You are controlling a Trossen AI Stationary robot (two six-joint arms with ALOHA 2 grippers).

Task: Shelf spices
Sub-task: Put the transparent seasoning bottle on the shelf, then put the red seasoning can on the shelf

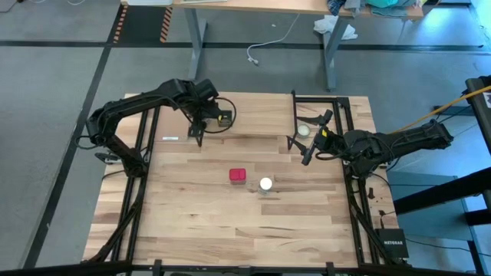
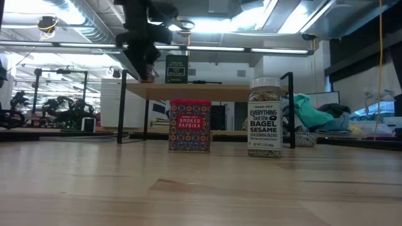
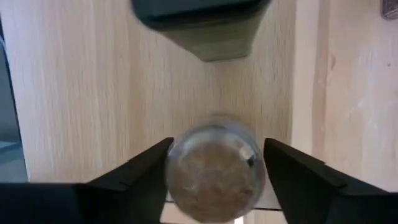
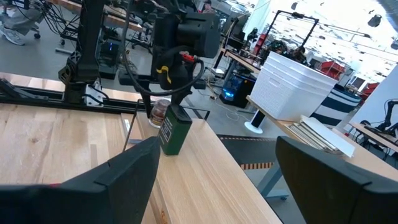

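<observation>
The tan-grey round jar (image 3: pixel 214 177) stands on the shelf (image 2: pixel 207 91) near its left end, with my left gripper (image 3: pixel 217 149) above it and a finger on each side. The dark square tin (image 4: pixel 175 130) stands upright on the shelf right beside it. The red square box (image 1: pixel 237 175) and the clear white-lidded jar (image 1: pixel 265 184) stand on the tabletop in front of the shelf. My right gripper (image 1: pixel 309 147) hovers open near the shelf's right end, touching nothing. My left gripper is letting go of the tan-grey round jar, its top still between the two opening fingers (image 3: pixel 149 168). The fingers come from above, pointing down. The jar is upright; in the low view its bottom (image 2: pixel 149 78) appears to sit on the shelf board.
A pale round object stands on the tabletop just right of the shelf, near my right gripper. The shelf's thin black legs (image 2: pixel 120 107) stand on the table's far half. The near half of the table (image 1: pixel 230 230) is bare wood. Black frame rails run along both table sides.
</observation>
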